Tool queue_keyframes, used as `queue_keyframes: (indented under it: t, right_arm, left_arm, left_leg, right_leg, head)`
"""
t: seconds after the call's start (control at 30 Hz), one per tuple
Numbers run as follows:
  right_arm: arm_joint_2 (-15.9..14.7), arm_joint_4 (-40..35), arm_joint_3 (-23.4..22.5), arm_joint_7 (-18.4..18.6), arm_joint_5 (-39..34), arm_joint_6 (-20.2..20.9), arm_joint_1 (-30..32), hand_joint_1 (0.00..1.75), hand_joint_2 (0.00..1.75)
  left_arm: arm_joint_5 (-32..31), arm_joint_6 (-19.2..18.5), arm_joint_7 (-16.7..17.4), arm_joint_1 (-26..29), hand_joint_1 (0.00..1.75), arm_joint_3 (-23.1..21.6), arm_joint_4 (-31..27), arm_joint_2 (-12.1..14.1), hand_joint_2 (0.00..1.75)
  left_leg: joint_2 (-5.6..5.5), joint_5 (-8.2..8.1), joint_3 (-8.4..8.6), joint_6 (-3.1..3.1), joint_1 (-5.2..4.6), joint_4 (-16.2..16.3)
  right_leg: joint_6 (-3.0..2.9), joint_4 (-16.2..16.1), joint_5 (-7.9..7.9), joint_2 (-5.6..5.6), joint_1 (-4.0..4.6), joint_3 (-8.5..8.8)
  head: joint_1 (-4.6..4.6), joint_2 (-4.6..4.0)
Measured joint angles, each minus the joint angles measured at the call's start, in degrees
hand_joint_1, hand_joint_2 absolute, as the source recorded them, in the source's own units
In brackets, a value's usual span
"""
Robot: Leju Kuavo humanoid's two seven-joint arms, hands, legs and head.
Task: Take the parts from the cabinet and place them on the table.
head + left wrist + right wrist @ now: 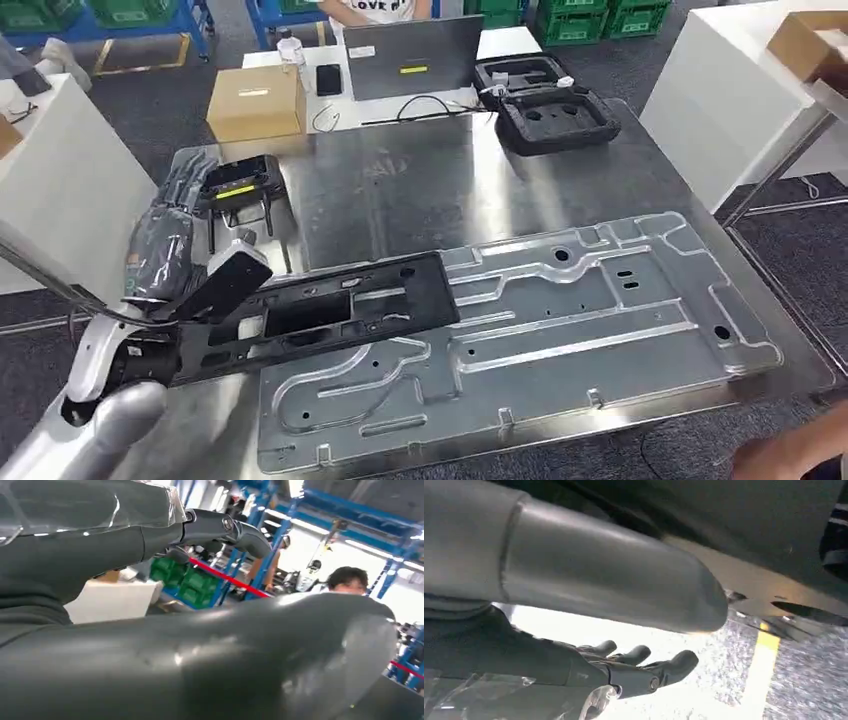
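A long flat black part (340, 310) lies across the left half of a large stamped metal plate (600, 310) on the steel table (420, 180). Its left end reaches past the plate toward my left arm. My left hand (165, 240), wrapped in clear plastic, is raised just above and beside that left end. In the left wrist view the left hand (150, 645) has its fingers (220, 530) stretched out away from the thumb, with nothing between them. My right hand (624, 670) hangs low over the floor, fingers apart and empty.
At the table's far side are a cardboard box (255, 100), a small black device with a yellow label (238, 187), a black foam tray (555, 110) and a grey laptop (412, 55). White cabinets stand left (60, 170) and right (730, 80). A person's hand (790, 455) shows at the near right corner.
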Motion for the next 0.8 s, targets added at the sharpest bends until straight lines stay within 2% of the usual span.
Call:
queue_keyframes:
  t: [0.03, 0.1, 0.13, 0.17, 0.27, 0.3, 0.33, 0.37, 0.43, 0.47, 0.5, 0.53, 0.57, 0.6, 0.63, 0.67, 0.7, 0.77, 0.8]
  right_arm:
    - [-0.1, 0.0, 0.0, -0.1, 0.2, -0.2, 0.0, 0.0, 0.0]
    - [-0.2, 0.0, 0.0, -0.3, 0.5, -0.8, -0.1, 0.0, 0.0]
    - [-0.1, 0.0, 0.0, -0.3, 0.6, -0.9, 0.0, 0.0, 0.0]
    - [0.0, 0.0, 0.1, -0.1, 1.4, -1.0, -0.2, 0.0, 0.0]
    - [0.4, 0.0, 0.5, 1.0, 2.9, -1.1, -0.9, 0.0, 0.0]
    - [0.5, 0.0, 0.8, 1.3, 3.4, -1.1, -1.1, 0.0, 0.0]
    - [0.8, 0.0, 1.0, 1.5, 3.7, -1.3, -1.4, 0.0, 0.0]
    - [1.0, 0.0, 1.2, 1.5, 3.8, -1.3, -1.6, 0.0, 0.0]
    - [1.3, 0.0, 1.4, 1.4, 4.1, -1.3, -1.8, 0.0, 0.0]
    - [1.5, 0.0, 1.6, 1.2, 4.1, -1.3, -1.9, 0.0, 0.0]
    - [1.6, 0.0, 1.6, 1.2, 4.1, -1.3, -2.0, 0.0, 0.0]
    - [1.7, 0.0, 1.7, 1.2, 4.1, -1.4, -2.0, 0.0, 0.0]
    - [1.8, 0.0, 1.8, 1.2, 4.1, -1.4, -2.1, 0.0, 0.0]
    - [1.9, 0.0, 1.9, 1.2, 4.1, -1.4, -2.2, 0.0, 0.0]
    - [2.0, -0.1, 1.9, 1.2, 4.1, -1.4, -2.2, 0.0, 0.0]
    - [2.2, -0.1, 1.9, 1.3, 4.1, -1.4, -2.3, 0.0, 0.0]
    - [2.2, -0.1, 1.9, 1.5, 4.1, -1.5, -2.4, 0.0, 0.0]
    - [2.0, -0.1, 2.0, 1.5, 4.0, -2.1, -2.3, 0.0, 0.0]
    - [1.7, -0.1, 2.0, 1.2, 3.6, -2.6, -2.3, 0.0, 0.0]
  left_arm:
    - [0.3, 1.1, 0.3, 1.1, 0.0, 0.7, -0.2, 0.6, 0.0]
    - [0.6, 2.4, 0.4, 2.9, 0.0, 2.7, -0.8, 1.8, 0.0]
    - [0.8, 2.7, 0.6, 3.5, 0.0, 3.6, -1.2, 2.5, 0.0]
    - [1.4, 3.1, 1.2, 4.4, 0.0, 4.8, -1.7, 3.5, 0.0]
    - [3.6, 3.9, 2.0, 8.0, 0.0, 8.8, -2.0, 6.6, 0.0]
    - [4.2, 4.1, 1.5, 9.1, 0.0, 10.3, -2.0, 7.5, 0.0]
    - [4.8, 4.5, 1.2, 9.9, 0.0, 11.7, -2.0, 8.5, 0.0]
    - [4.9, 4.5, 0.9, 10.6, 0.0, 12.9, -2.0, 9.1, 0.0]
    - [5.3, 4.7, 0.9, 12.0, 0.0, 15.0, -2.0, 10.2, 0.0]
    - [5.2, 4.7, 0.9, 12.9, 0.0, 15.9, -2.0, 10.6, 0.0]
    - [5.2, 4.7, 0.9, 13.8, 0.0, 16.8, -2.0, 11.0, 0.0]
    - [5.2, 4.7, 0.9, 14.3, 0.0, 17.5, -2.0, 11.3, 0.0]
    - [5.2, 4.8, 1.0, 14.6, 0.0, 18.1, -2.0, 11.5, 0.0]
    - [5.1, 5.1, 1.0, 14.9, 0.0, 18.9, -2.0, 11.9, 0.0]
    - [5.1, 5.5, 1.0, 15.2, 0.0, 19.7, -2.0, 12.2, 0.0]
    - [5.0, 5.7, 1.0, 15.5, 0.0, 20.5, -2.0, 12.5, 0.0]
    - [4.9, 6.1, 1.0, 16.1, 0.0, 21.2, -2.0, 12.7, 0.0]
    - [4.4, 7.0, 0.7, 17.1, 0.0, 22.5, -2.0, 12.8, 0.0]
    - [4.3, 7.5, 0.7, 17.6, 0.0, 23.1, -2.0, 12.8, 0.0]
  left_leg:
    - [0.01, 0.0, 0.0, -0.19, 0.28, 0.0]
    - [-0.1, -0.17, -0.09, -1.21, 1.08, 0.5]
    - [-0.21, -0.37, -0.48, -1.94, 0.97, 1.0]
    - [-0.37, -0.34, -1.21, -2.44, 0.83, 1.5]
    - [-0.37, 0.63, -1.66, -3.64, 0.88, 1.4]
    - [-0.28, 0.35, -1.93, -3.8, 1.17, 1.6]
    - [-0.14, -1.34, -2.74, -3.85, 1.2, 3.1]
    - [-0.11, -4.02, -4.22, -3.9, 1.12, 6.8]
    - [-0.13, -9.01, -8.16, -4.0, 0.78, 16.8]
    - [-0.13, -10.28, -9.56, -3.88, 0.6, 20.6]
    - [-0.14, -9.92, -9.67, -3.67, 0.44, 21.4]
    - [-0.13, -8.45, -8.42, -3.29, 0.26, 19.5]
    - [-0.13, -6.32, -6.23, -2.8, 0.07, 15.8]
    - [-0.14, -3.47, -3.01, -2.12, -0.22, 9.8]
    - [-0.14, -1.75, -0.64, -1.28, -0.64, 4.7]
    - [-0.11, -2.5, 0.6, -0.86, -1.08, 3.3]
    - [-0.12, -2.23, 0.67, -0.93, -1.18, 2.3]
    - [-0.09, -1.96, 0.56, -0.93, -1.4, 2.2]
    - [0.07, -1.75, 0.64, -0.86, -0.99, 1.5]
  right_leg:
    - [0.35, -2.4, 1.6, -0.09, -0.34, 1.75]
    - [1.51, -13.0, 6.28, -0.3, -1.35, 8.03]
    - [2.41, -16.8, 5.86, -0.09, -1.7, 10.02]
    - [1.32, -16.9, 6.2, 0.55, -1.1, 9.97]
    - [-0.62, -16.4, 6.01, 0.58, -0.9, 8.81]
    - [-1.41, -16.7, 6.22, 0.52, -1.03, 8.5]
    - [-2.24, -16.7, 6.54, 0.34, -0.99, 8.35]
    - [-2.7, -16.7, 6.8, 0.17, -0.82, 8.07]
    - [-3.31, -16.7, 7.19, -0.08, -0.36, 7.35]
    - [-3.62, -16.7, 7.39, -0.15, -0.09, 6.98]
    - [-3.85, -16.7, 7.54, -0.18, 0.16, 6.7]
    - [-3.99, -16.7, 7.63, -0.2, 0.4, 6.57]
    - [-4.01, -16.7, 7.65, -0.2, 0.62, 6.57]
    - [-4.02, -16.7, 7.65, -0.2, 0.84, 6.68]
    - [-4.02, -16.7, 7.66, -0.21, 0.89, 6.67]
    - [-3.92, -16.7, 7.8, -0.3, 1.27, 6.37]
    - [-3.78, -16.7, 8.24, -0.16, 1.08, 6.18]
    - [-3.38, -16.9, 8.7, -0.08, 0.92, 6.09]
    - [-3.19, -16.8, 8.7, 0.12, 1.43, 5.98]
  head:
    - [0.0, 0.0]
    - [0.02, 0.0]
    - [0.02, 0.0]
    - [0.33, 0.0]
    - [0.26, 0.0]
    - [0.24, 0.0]
    - [0.22, 0.0]
    - [0.17, 0.0]
    - [0.13, 0.0]
    - [0.13, 0.0]
    - [0.13, 0.0]
    - [0.13, 0.0]
    - [0.13, 0.0]
    - [0.11, 0.0]
    - [0.13, 0.0]
    - [0.13, 0.0]
    - [0.13, 0.0]
    - [0.13, 0.0]
    - [0.13, 0.0]
